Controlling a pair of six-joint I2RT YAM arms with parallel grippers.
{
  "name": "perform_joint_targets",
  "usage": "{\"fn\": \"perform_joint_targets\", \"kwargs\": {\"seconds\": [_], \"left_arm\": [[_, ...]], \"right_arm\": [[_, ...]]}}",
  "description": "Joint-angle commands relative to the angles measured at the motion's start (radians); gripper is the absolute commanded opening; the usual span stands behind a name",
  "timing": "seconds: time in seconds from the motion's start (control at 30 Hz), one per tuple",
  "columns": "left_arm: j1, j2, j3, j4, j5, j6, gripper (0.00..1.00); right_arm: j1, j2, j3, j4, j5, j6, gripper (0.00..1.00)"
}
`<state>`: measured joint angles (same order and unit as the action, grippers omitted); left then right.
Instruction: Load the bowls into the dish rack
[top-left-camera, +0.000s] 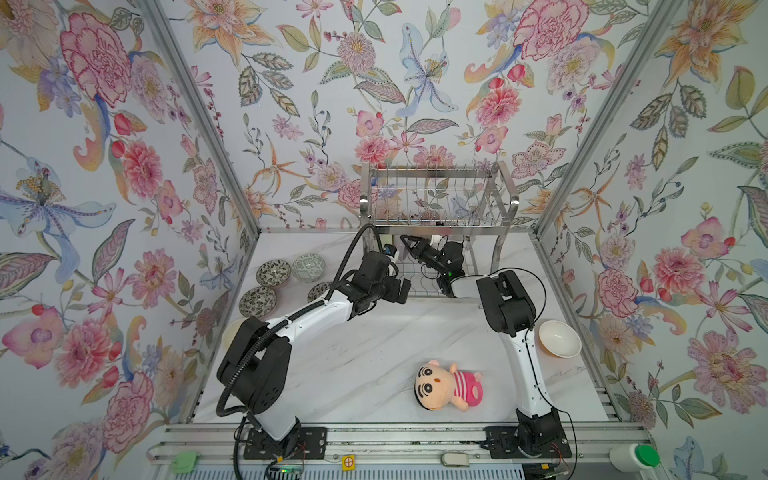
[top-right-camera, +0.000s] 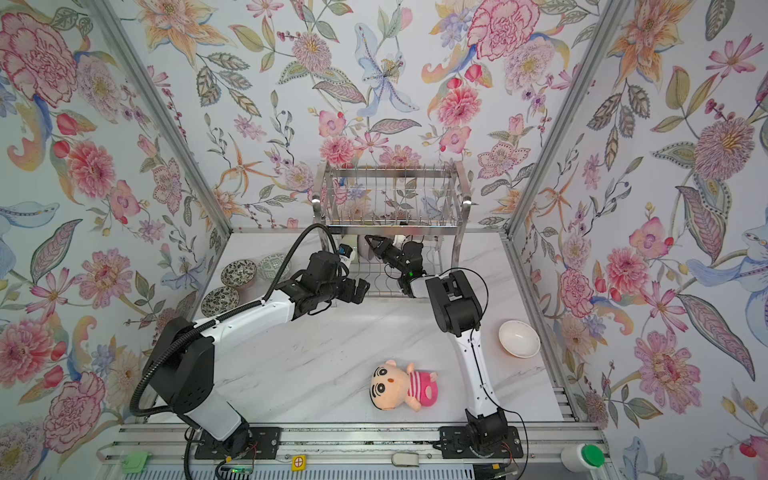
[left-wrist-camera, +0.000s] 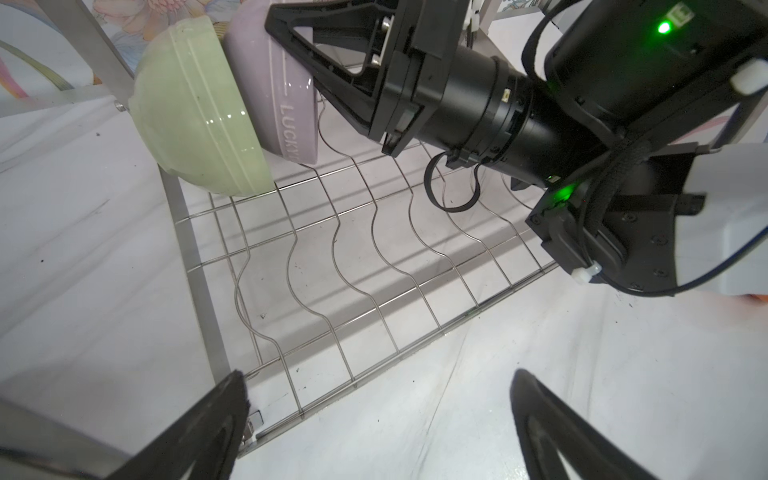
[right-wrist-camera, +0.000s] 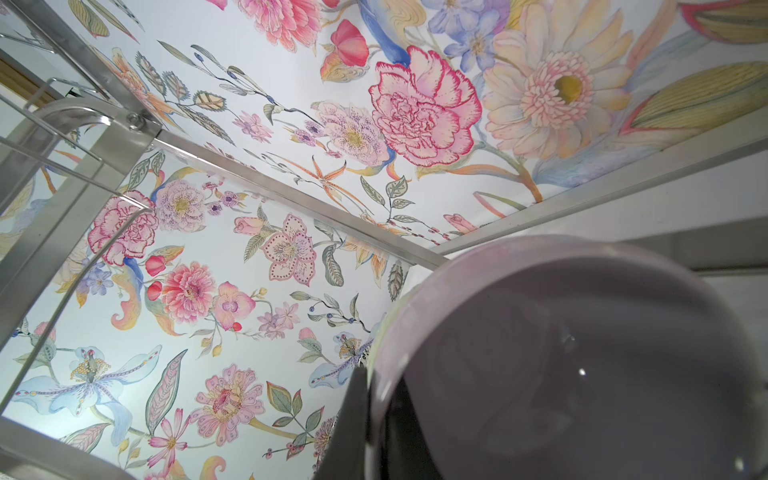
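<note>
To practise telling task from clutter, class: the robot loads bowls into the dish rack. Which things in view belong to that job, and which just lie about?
Job: dish rack; pale green bowl and lavender bowl in it; patterned bowls; white bowl; right gripper holding the lavender bowl.
Lying about: plush doll; green-capped bottle.

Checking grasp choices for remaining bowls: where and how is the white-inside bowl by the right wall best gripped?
Take the white-inside bowl by its rim, on the side toward the table's middle, from above, likely: it sits upright, mouth up, and the wall crowds its far side.
</note>
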<state>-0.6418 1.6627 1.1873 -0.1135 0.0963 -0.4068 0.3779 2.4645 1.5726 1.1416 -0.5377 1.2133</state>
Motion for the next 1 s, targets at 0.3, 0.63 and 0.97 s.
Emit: {"fn": "perform_joint_targets", "kwargs": {"seconds": [0.3, 0.63, 0.97], "left_arm": [[-0.009, -0.012, 0.009, -0.018, -0.007, 0.015, 0.99], [-0.009, -0.014, 0.007, -0.023, -0.007, 0.014, 0.99], [-0.009, -0.035, -0.015, 0.003, -0.023, 0.011, 0.99]], "right_arm": [[-0.017, 0.016, 0.003, -0.008, 0.025, -0.018, 0.06], [-0.020, -0.004, -0.022, -0.041, 0.025, -0.067, 0.13], [-0.021, -0.009, -0.028, -0.040, 0.016, -0.066, 0.20]]}}
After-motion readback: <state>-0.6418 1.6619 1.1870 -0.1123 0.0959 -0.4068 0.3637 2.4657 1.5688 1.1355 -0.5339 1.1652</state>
